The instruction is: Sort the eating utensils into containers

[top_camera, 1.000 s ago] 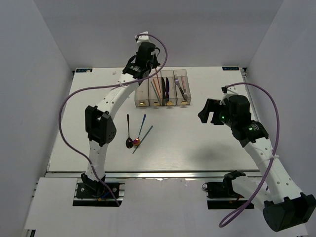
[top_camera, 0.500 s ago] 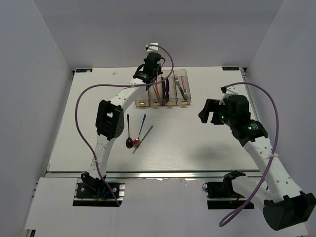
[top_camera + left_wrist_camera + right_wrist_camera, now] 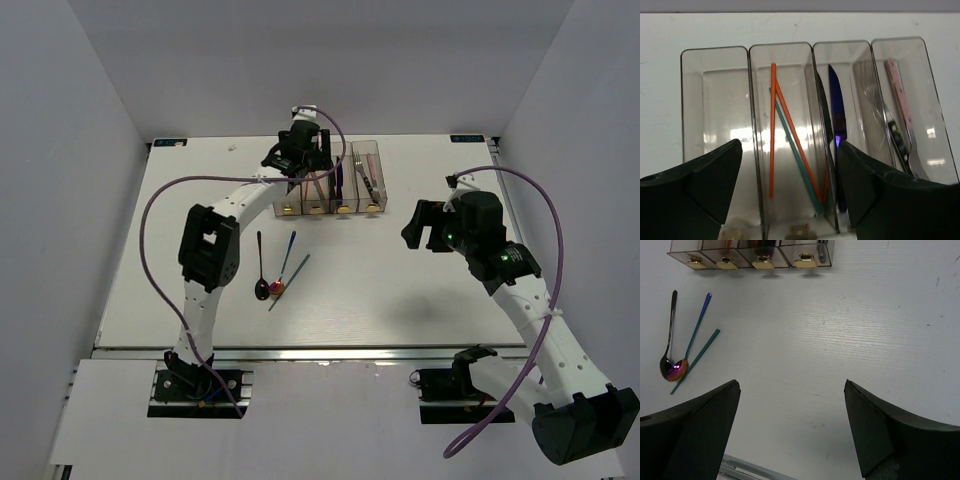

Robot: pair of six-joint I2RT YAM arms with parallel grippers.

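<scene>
My left gripper hangs open over the containers, straddling the second bin; in the top view it sits at their far end. That bin holds two orange chopsticks and a teal chopstick. The third bin has a black knife and a blue knife, the fourth a silver fork and a pink-handled utensil. The first bin is bare. On the table lie a black spoon, a blue spoon and a teal chopstick. My right gripper is open and empty.
The bins' yellow tabs face the near side. The loose utensils lie in a fan on the white table, left of my right gripper. The left arm's purple cable loops over the table's left part.
The left gripper has come down over the bins and gone from shut to open. The right arm has not moved.
</scene>
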